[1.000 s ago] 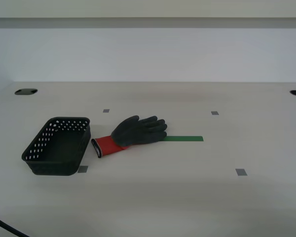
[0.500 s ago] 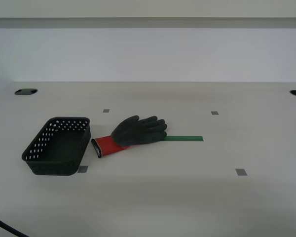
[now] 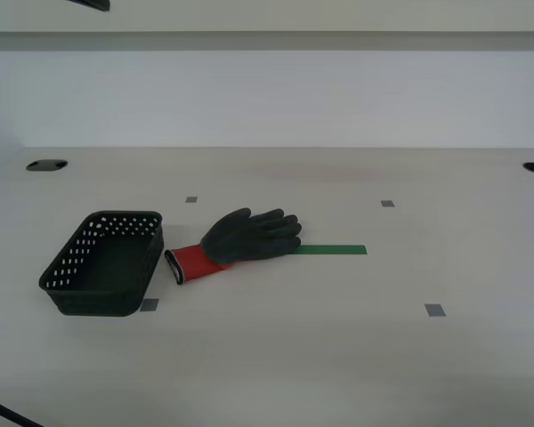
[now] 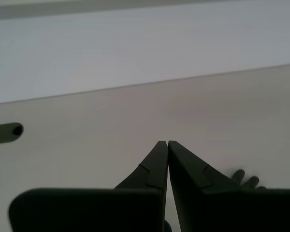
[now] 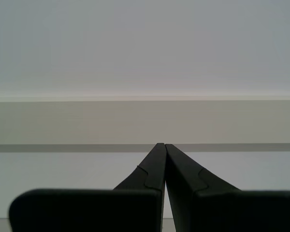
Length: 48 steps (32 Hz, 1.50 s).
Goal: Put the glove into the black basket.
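Nothing is being gripped at this moment. My first hand [image 5: 163, 145] is showing its two fingers pressed tip to tip with nothing between them, and it is facing a pale wall with no task item in its sight. My second hand [image 4: 165, 143] is likewise pinched together and empty, pointing out over the counter [image 3: 356, 356].

The glove [image 3: 245, 240] is lying flat on the counter, red cuff toward the black basket [image 3: 105, 262] and just beside its near wall, dark fingers overlapping the end of a green tape strip [image 3: 334, 250]. I cannot tell whether the cuff is touching the basket. A few glove fingertips are peeking past the second hand's body in its wrist view. The basket is standing empty.

Task is not yet begun, by my reading.

Risks from here:
- Both hands need opening before any descent; a closed approach would only shove the glove.
- The glove looks floppy and about as long as the basket, so a grasp at one end may leave the rest draping over the rim.
- The basket looks light; a nudge could slide it.
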Available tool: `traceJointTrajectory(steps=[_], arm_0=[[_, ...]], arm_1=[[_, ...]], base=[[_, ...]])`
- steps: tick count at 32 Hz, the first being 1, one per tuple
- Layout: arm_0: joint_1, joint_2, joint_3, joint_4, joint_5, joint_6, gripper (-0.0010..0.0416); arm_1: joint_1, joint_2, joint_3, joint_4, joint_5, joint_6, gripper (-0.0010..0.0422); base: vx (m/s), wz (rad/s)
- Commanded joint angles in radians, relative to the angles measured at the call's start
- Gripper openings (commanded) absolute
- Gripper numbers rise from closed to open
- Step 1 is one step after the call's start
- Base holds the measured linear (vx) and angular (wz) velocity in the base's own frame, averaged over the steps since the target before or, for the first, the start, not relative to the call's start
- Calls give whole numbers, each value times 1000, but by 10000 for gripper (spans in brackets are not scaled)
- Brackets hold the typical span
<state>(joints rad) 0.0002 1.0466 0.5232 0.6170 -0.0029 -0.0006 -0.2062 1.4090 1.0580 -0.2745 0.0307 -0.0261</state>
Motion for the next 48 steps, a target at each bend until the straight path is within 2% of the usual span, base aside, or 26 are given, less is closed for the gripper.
traceJointTrajectory(steps=[1, 8, 10, 11, 14, 21, 41, 43, 45, 46, 48], arm_0=[[0, 0, 1, 3, 0, 0, 1], [0, 0, 1, 2, 0, 0, 0], [0, 0, 1, 2, 0, 0, 1], [0, 0, 1, 2, 0, 0, 1], [0, 0, 1, 2, 0, 0, 1], [0, 0, 1, 2, 0, 0, 1], [0, 0, 1, -1, 0, 0, 1], [0, 0, 1, 0, 0, 0, 1], [0, 0, 1, 1, 0, 0, 1], [0, 0, 1, 1, 0, 0, 1], [0, 0, 1, 0, 0, 0, 1]], arm_1=[[-32, 86, 55, -63, 0, 3, -1], [-94, 253, 174, -210, 6, 47, -1], [-112, 311, 227, -276, 31, 55, -1], [-119, 341, 260, -317, 57, 65, -1], [-129, 397, 322, -388, 85, 80, -1], [-147, 520, 462, -540, 85, 132, -1], [-250, 801, 585, -526, 93, 152, 0], [-256, 826, 597, -520, 113, 154, 0], [-267, 863, 622, -512, 172, 148, 0], [-274, 881, 637, -510, 185, 139, 0], [-289, 915, 665, -510, 187, 124, 0]], base=[[0, 0], [0, 0], [0, 0], [0, 0], [0, 0], [0, 0], [0, 0], [0, 0], [0, 0], [0, 0], [0, 0]])
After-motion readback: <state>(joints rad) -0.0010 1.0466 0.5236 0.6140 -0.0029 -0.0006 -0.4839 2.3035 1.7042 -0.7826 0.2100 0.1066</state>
